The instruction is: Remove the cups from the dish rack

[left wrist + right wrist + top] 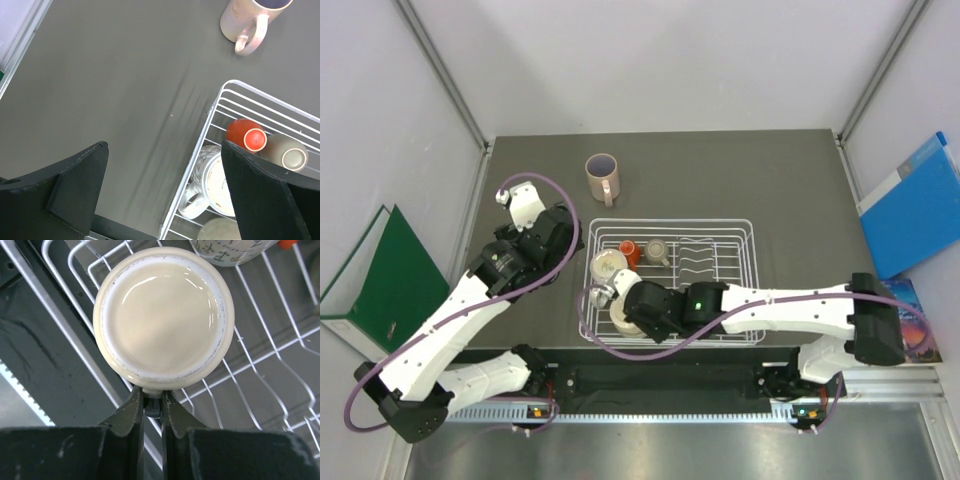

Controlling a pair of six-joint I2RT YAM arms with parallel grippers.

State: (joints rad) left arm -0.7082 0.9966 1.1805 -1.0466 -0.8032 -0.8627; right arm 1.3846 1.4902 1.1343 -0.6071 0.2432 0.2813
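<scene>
The white wire dish rack (745, 285) holds the speckled mug (607, 265), the small red-orange cup (629, 250), the small tan cup (657, 251) and the cream mug (623, 318), all bottom up. My right gripper (152, 399) is shut on the handle of the cream mug (162, 317) at the rack's near left corner. The pinkish-beige mug (603, 178) stands upright on the table behind the rack. My left gripper (165, 190) is open and empty, above the table beside the rack's left rim (200, 150), with the speckled mug (215, 180) between its fingers in view.
A green binder (380, 280) lies off the table's left side and a blue binder (915, 205) off its right. The rack's wavy plate slots (695, 262) take up a strip just right of its middle. The table's near edge (30, 370) runs just beside the rack.
</scene>
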